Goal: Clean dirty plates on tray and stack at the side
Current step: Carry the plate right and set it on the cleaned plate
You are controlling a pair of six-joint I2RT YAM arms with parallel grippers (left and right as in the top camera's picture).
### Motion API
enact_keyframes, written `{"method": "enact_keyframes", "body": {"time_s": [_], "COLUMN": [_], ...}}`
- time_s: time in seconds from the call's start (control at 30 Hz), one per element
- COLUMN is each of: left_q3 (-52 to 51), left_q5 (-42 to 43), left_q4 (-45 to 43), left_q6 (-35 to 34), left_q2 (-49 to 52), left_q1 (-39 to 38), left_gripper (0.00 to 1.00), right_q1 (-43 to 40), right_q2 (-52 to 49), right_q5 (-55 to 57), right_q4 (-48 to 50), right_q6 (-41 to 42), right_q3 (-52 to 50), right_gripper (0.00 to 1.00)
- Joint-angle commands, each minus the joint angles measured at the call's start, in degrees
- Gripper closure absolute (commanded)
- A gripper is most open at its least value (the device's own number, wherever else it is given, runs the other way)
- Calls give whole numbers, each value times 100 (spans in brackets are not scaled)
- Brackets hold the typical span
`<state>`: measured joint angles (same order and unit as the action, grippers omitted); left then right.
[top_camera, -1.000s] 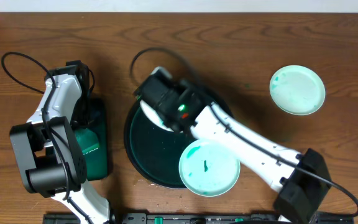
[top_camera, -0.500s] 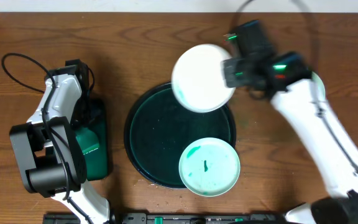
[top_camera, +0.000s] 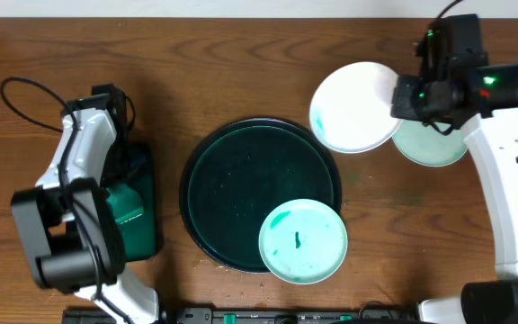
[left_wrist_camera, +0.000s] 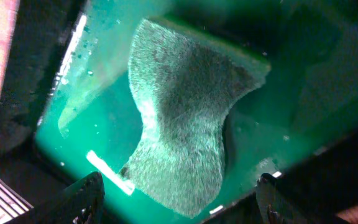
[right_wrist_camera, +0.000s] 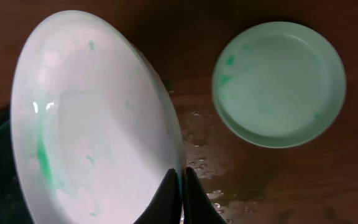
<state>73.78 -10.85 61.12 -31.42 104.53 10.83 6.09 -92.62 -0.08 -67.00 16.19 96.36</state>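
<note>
On the left, the left fingers [left_wrist_camera: 86, 194] hang wide apart over the small green tray [top_camera: 144, 236]. They hold nothing. A sponge lies in the tray just under them. Whether they touch it cannot be told.

In the middle, the big round tray [top_camera: 241, 171] sits on the counter [top_camera: 241, 63]. One dirty plate [top_camera: 302, 241] with teal marks rests on its near right side, partly over the rim.

On the right, the right fingers [right_wrist_camera: 165, 200] are pinched tight on the edge of a second plate [right_wrist_camera: 92, 124]. This plate is up in the air, past the round tray. It has only faint green streaks. Its gripped edge hangs partly over a third plate [right_wrist_camera: 278, 84], which lies flat on the counter at the side with water drops near it.

The step in hand looks like stacking: the held plate is being brought to the plate at the side. Next it likely needs to go a bit more to the right, line up over the third plate, come down flat, and then the fingers let go. The grip is only a thin pinch on a wet edge, so the plate could slip.
</note>
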Motion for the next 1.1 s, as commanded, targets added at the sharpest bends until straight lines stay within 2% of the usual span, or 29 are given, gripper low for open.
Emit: {"method": "enact_keyframes", "body": {"time_s": [0.0, 0.37, 0.63, 0.87, 1.07], "left_q3": [-26, -26, -26, -26, -26], "left_q5": [-31, -31, -31, -28, -28], "left_q4": [81, 249, 289, 323, 356], "left_q6": [74, 76, 76, 76, 76], "left_q2": [-638, -2188, -2465, -2465, -2465], "left_q1": [9, 9, 9, 9, 9], "left_gripper": [21, 21, 21, 21, 21], "right_q1": [-369, -1832, -2922, -3062, -3027], "right_q2": [2, -15, -39, -256, -702], "right_q5": [-24, -24, -190, -278, -778], "right_q4": [0, 866, 1609, 2199, 2389], "right_q6": [184, 433, 1060, 1252, 1226], "right_q3": [-146, -1670, -2358, -2896, -2907], "right_gripper": [99, 99, 99, 99, 99]}}
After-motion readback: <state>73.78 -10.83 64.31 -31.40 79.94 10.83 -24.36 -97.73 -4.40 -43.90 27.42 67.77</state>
